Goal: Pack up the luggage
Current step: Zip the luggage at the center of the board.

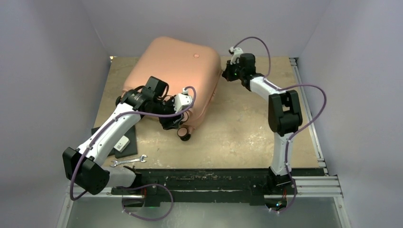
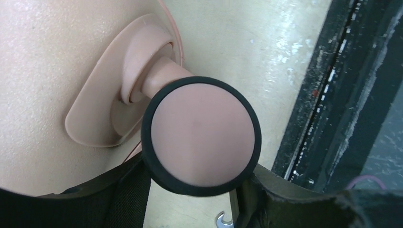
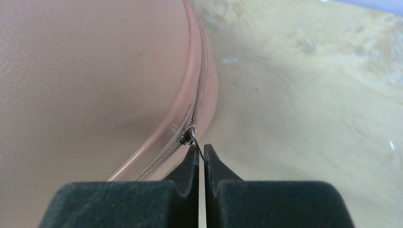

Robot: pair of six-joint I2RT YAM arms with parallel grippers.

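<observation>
A large salmon-pink hard-shell suitcase with rounded corners (image 1: 176, 66) lies flat and closed on a pale plywood table (image 1: 247, 137), towards its far left. Two white-and-black robot arms reach to it from the near edge. The left arm bends over the near side of the case, and its left gripper (image 2: 198, 175) is partly open around a small pink wheel with a black rim (image 2: 202, 135) at the case's near right corner. The black fingers (image 2: 128, 199) sit against the rim on either side, holding it. The wheel stands out from a moulded pink socket in the shell. The right arm stretches to the far right corner of the case, where the right gripper (image 3: 204, 154) is pinched tight, its two dark padded tips together on the thin metal pull (image 3: 202, 152) of a silver zip slider (image 3: 189, 135). The zip runs along the pink seam around the shell's edge, and its teeth look closed on both sides of the slider. Near the left arm's base, a silver open-ended wrench (image 1: 128, 161) lies on the table. Just behind it is a flat black pad (image 1: 131, 135) bearing a small white box (image 1: 122, 143).
</observation>
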